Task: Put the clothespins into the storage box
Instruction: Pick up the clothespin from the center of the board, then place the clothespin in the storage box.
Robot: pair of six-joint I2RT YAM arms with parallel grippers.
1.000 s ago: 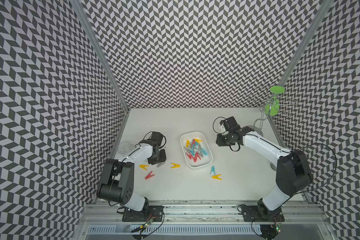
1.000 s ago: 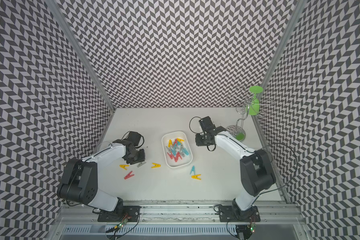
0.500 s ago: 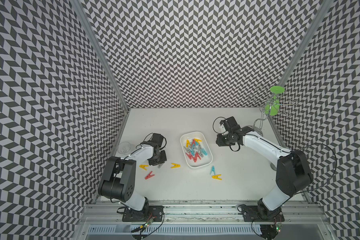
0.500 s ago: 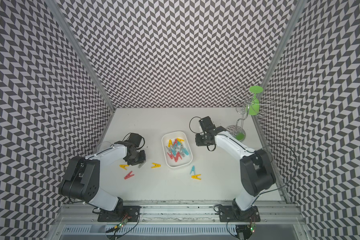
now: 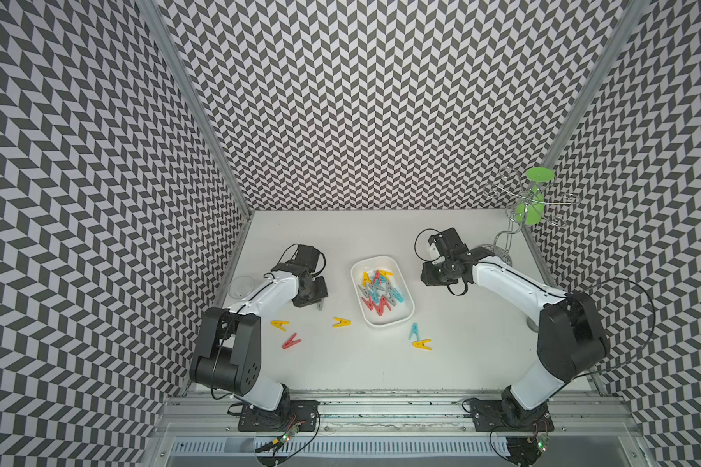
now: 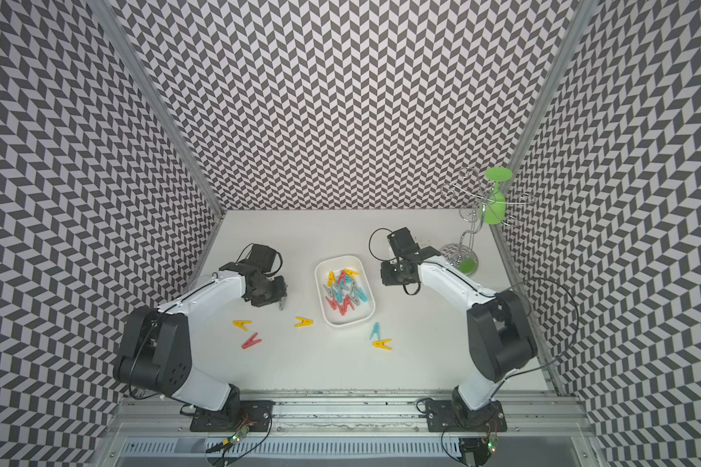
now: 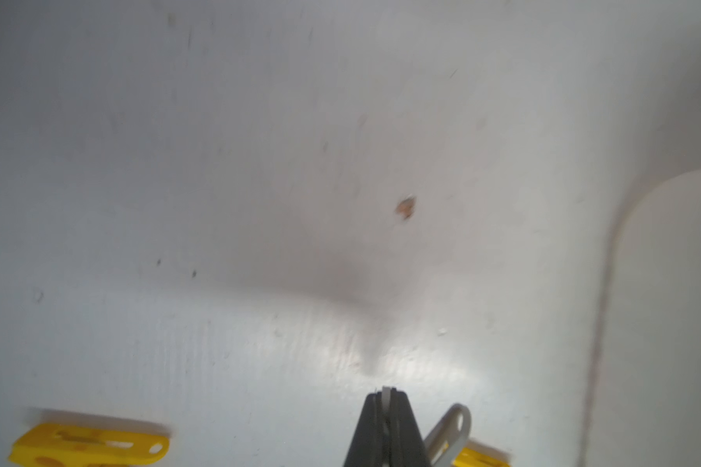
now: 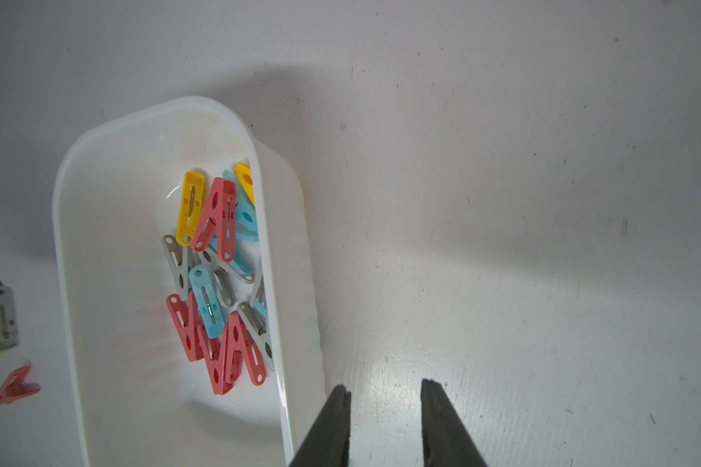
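**Left gripper pinched shut on a grey clothespin**

My fingertips meet on it close to the table, with 1 grey leg jutting out beside them. 3 loose pegs lie near this gripper: a yellow clothespin, another yellow peg and a red clothespin. My right gripper hangs partly open, holding nothing, just beside the storage box, where a heap of clothespins lies.
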